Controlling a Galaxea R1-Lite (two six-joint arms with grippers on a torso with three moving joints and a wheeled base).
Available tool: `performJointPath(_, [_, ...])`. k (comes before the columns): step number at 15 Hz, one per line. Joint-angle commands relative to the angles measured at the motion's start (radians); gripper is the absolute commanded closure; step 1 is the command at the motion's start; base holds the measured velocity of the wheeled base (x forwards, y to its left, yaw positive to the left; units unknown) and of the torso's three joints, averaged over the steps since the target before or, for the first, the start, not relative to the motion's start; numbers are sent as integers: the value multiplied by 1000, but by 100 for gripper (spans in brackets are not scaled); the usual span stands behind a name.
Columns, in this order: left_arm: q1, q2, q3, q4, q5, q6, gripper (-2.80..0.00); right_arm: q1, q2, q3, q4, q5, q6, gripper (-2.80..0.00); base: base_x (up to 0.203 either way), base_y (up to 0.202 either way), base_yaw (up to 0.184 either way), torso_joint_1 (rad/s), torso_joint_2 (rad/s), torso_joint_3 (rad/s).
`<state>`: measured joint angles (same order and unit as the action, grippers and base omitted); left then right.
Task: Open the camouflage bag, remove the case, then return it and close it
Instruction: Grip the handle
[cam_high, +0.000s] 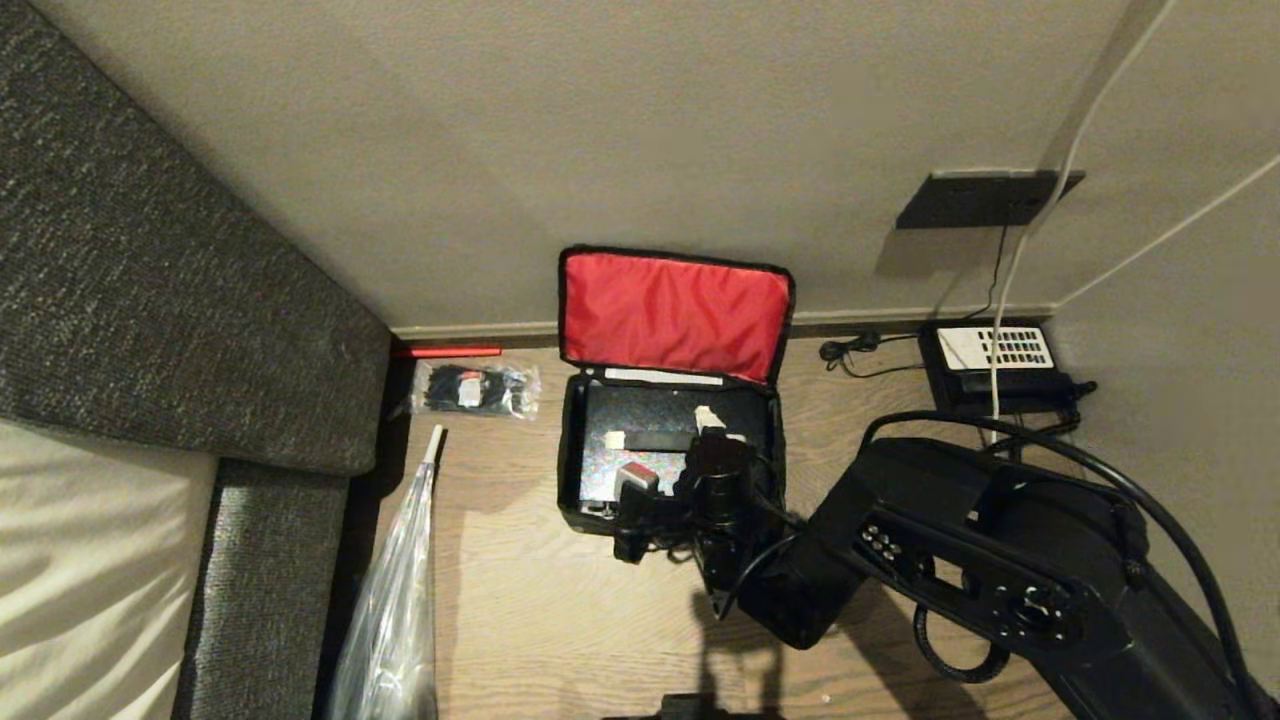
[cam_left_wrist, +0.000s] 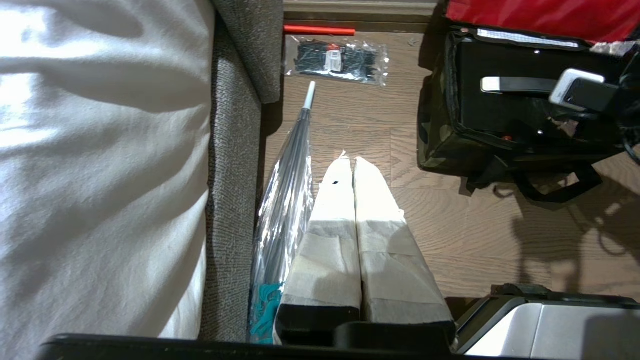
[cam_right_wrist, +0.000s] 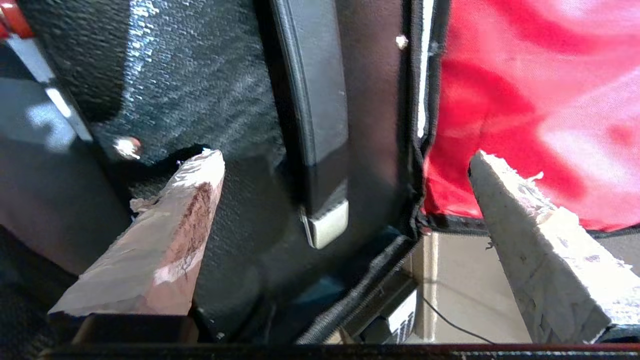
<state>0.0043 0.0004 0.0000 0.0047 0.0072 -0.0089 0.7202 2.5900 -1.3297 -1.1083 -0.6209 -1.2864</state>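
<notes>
Two grippers show here. The right gripper (cam_high: 715, 425) hangs over the open camouflage bag (cam_left_wrist: 434, 135), which sits on the wood floor (cam_high: 560, 610) against the back wall (cam_high: 600, 130), between the packet of cable ties (cam_high: 475, 390) and the black phone (cam_high: 995, 360). Its two fingers are spread as wide as they go and hold nothing. The bag is soft and boxy. Its lid (cam_high: 675, 312) stands up against the wall, with smooth shiny red cloth inside.

In the right wrist view the fingers (cam_right_wrist: 170, 235) look like wedges wrapped in rough, frayed tape. Between them lies the case (cam_right_wrist: 200, 100), black and bumpy, with a smooth black handle (cam_right_wrist: 312, 110) that ends in a silver tip. Only the left wrist view shows the green and brown patches on the bag's side and its black strap (cam_left_wrist: 550, 187) on the floor. There the left gripper (cam_left_wrist: 354, 165) hangs beside the grey couch (cam_left_wrist: 235, 175), taped fingers pressed together, empty. A clear folded umbrella (cam_left_wrist: 287, 200) lies along the couch
</notes>
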Motion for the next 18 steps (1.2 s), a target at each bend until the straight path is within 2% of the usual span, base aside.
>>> performJointPath(1, [0, -2, 3, 0, 1, 0, 0, 1, 25, -16, -12, -3, -4, -280, 0, 0, 0, 0, 0, 0])
performJointPath(6, [0, -2, 3, 0, 1, 0, 0, -13, 89, -106, -109, -2, -18, -280, 0, 0, 0, 0, 0, 0])
performJointPath(15, [0, -2, 3, 0, 1, 0, 0, -35, 121, -151, -134, -3, -195, -280, 0, 0, 0, 0, 0, 0])
performJointPath(18, [0, -2, 3, 0, 1, 0, 0, -42, 136, -208, -141, -3, -197, -280, 0, 0, 0, 0, 0, 0])
